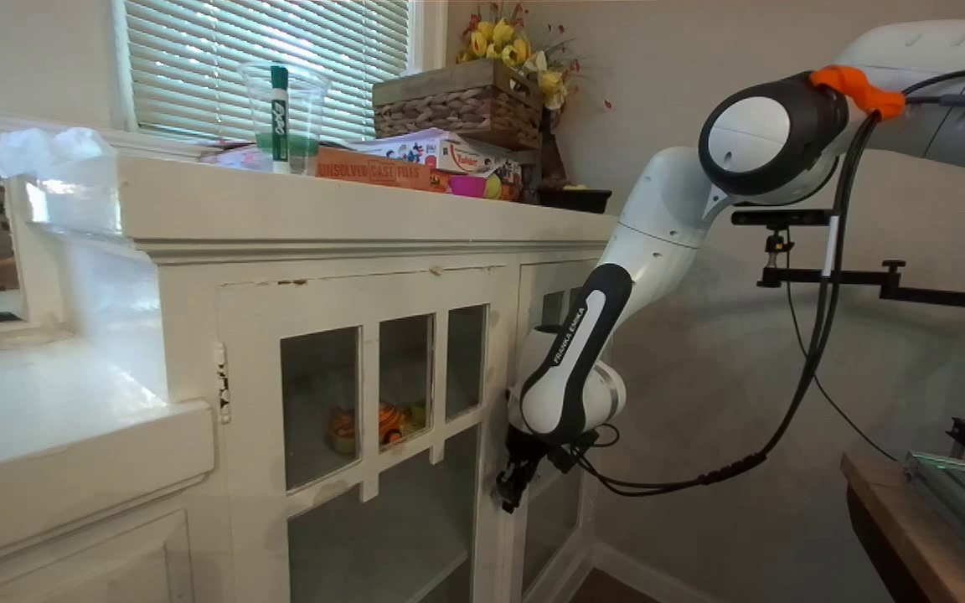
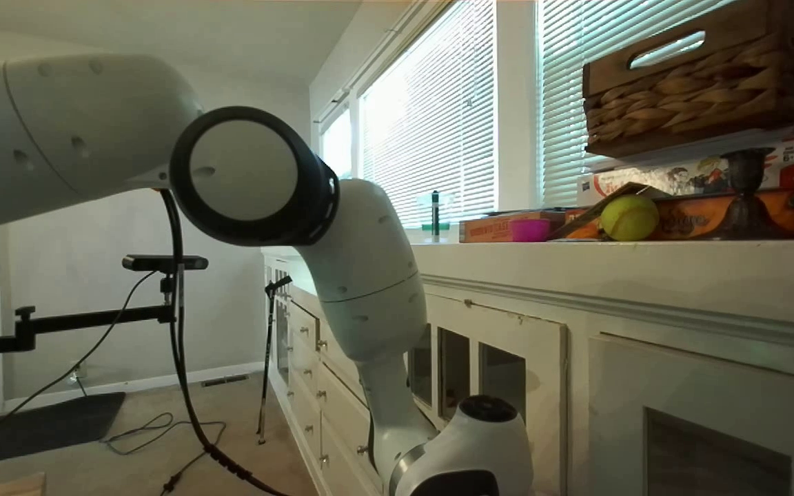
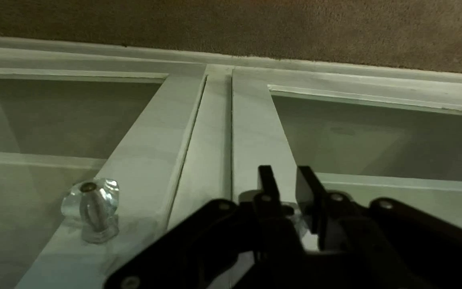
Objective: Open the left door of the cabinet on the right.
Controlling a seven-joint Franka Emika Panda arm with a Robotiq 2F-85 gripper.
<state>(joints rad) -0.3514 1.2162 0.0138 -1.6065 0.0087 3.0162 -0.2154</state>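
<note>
The white cabinet (image 1: pixel 365 201) stands against the wall. Its left door (image 1: pixel 369 385) has glass panes in a white grid and looks shut; it also shows in an exterior view (image 2: pixel 542 372). In the wrist view, with the floor at the top, the left door (image 3: pixel 255 132) is on the right and the twin door (image 3: pixel 146 160) on the left. My gripper (image 3: pixel 283 170) is part open at the left door's edge, with a gap between the fingers. A glass knob (image 3: pixel 299 224) shows partly through that gap; contact is unclear. The gripper (image 1: pixel 509 498) also shows in an exterior view.
The twin door's glass knob (image 3: pixel 100 208) sticks out beside the gripper. A woven basket (image 1: pixel 466 105), boxes and a tennis ball (image 2: pixel 630 218) sit on the cabinet top. A lower white unit (image 1: pixel 47 435) adjoins. A wooden table edge (image 1: pixel 910 519) lies opposite. A tripod (image 2: pixel 269 358) stands by the drawers.
</note>
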